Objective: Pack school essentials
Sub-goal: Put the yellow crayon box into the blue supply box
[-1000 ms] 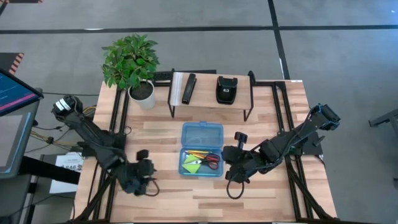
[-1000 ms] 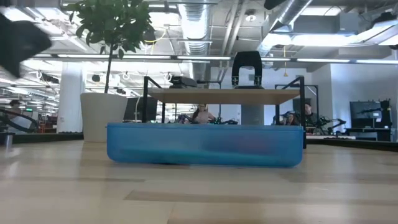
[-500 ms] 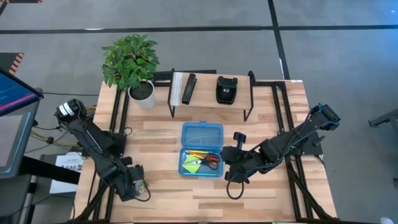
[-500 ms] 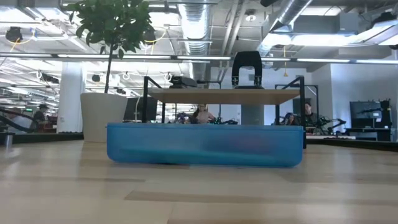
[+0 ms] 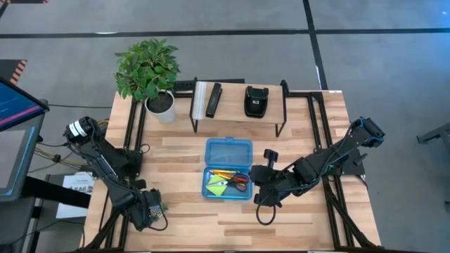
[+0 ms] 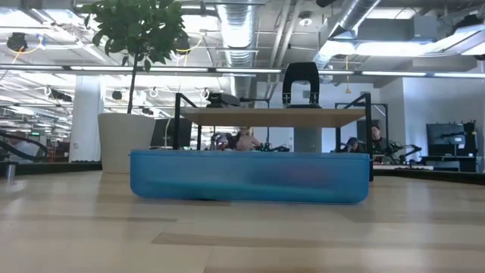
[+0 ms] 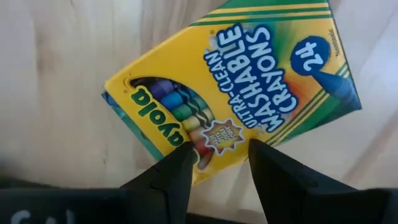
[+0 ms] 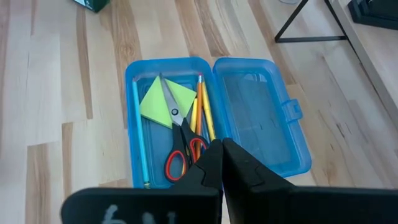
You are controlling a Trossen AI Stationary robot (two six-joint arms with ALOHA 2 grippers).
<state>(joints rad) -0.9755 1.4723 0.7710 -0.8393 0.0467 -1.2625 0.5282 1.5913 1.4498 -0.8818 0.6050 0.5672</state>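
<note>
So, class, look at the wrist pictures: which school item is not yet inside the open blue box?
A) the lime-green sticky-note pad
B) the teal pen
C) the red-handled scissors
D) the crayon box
D: the crayon box lies on the bare wooden table under the left gripper, while the scissors, sticky-note pad and teal pen already sit in the blue box.

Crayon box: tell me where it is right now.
The crayon box lies flat on the wooden table at the near left corner, directly under the left gripper, whose open fingers hover over it, well left of the blue pencil case.
</note>
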